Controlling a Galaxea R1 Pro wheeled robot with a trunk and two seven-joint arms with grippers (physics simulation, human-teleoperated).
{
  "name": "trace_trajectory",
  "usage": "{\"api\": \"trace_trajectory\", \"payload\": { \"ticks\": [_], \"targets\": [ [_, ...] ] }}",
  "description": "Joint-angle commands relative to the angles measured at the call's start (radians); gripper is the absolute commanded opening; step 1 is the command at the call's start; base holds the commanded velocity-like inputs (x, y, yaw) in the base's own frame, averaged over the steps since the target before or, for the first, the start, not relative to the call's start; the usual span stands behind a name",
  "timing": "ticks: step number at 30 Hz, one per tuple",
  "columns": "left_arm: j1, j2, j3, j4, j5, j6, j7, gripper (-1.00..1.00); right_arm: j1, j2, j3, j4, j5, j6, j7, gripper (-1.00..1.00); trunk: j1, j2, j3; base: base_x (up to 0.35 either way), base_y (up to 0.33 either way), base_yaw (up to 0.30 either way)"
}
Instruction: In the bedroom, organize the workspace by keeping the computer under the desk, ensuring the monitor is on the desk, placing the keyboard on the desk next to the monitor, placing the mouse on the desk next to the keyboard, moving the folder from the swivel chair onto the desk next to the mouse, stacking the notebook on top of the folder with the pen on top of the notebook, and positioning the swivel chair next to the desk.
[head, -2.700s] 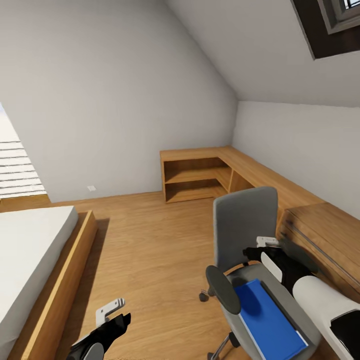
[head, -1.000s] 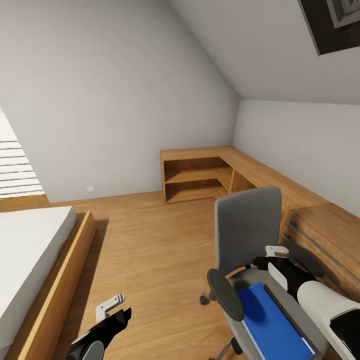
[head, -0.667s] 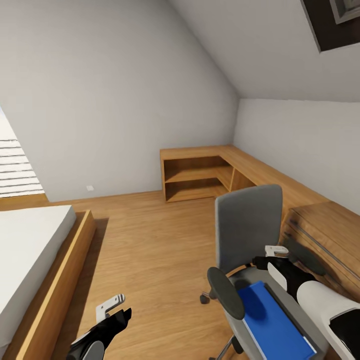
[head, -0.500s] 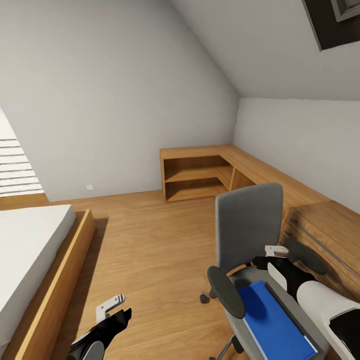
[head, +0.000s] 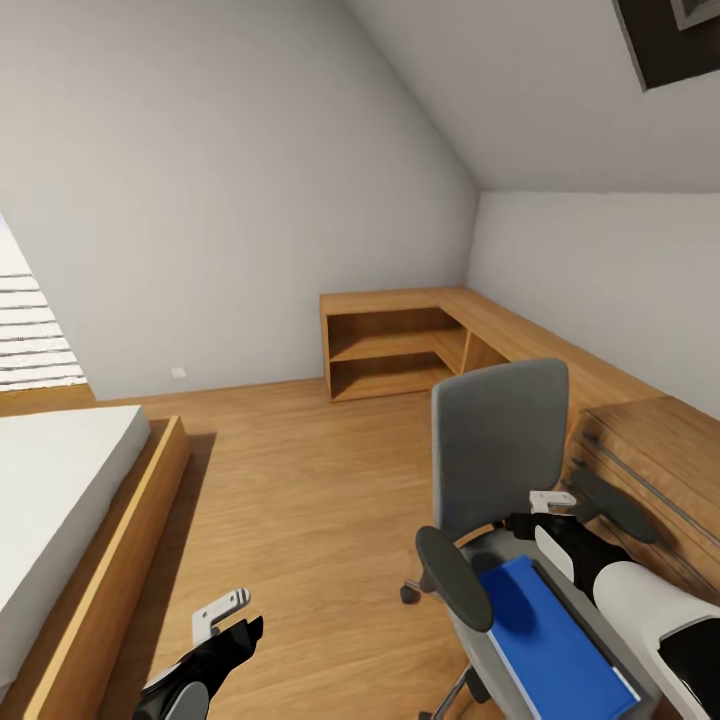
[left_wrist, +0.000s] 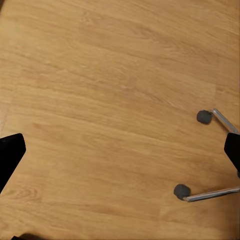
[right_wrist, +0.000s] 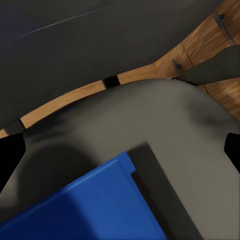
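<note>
Your grey upholstered swivel chair (head: 497, 470) stands on the wooden floor (head: 300, 480), the flat bright-blue folder (head: 550, 640) lying on its seat. Your right end effector (head: 553, 499), fingers spread apart, hovers above the seat's rear; judged step: fetching the folder, so lower and clamp its edge. The left end effector (head: 225, 612) hangs parted.

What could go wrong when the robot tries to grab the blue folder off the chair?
The swivel chair stands on castors, so a push might roll it away. The folder lies flat on the seat, so the open right gripper may struggle to get under its edge.
</note>
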Motion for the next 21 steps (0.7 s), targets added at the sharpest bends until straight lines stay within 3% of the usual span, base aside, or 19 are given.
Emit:
{"api": "trace_trajectory", "payload": {
  "ticks": [1, 21],
  "targets": [
    [-0.001, 0.001, -0.002, -0.001, 0.008, 0.001, 0.009, 1.0, 0.0, -0.001, 0.008, -0.003, -0.009, 0.006, -0.007, 1.0, 0.004, -0.008, -0.004, 0.0, 0.0, 0.0],
    [-0.001, 0.0, -0.004, 0.001, 0.008, 0.001, 0.011, 1.0, 0.0, -0.002, 0.01, -0.015, -0.009, -0.042, -0.005, 1.0, 0.081, -0.148, -0.067, 0.0, 0.0, 0.0]
  ]
}}
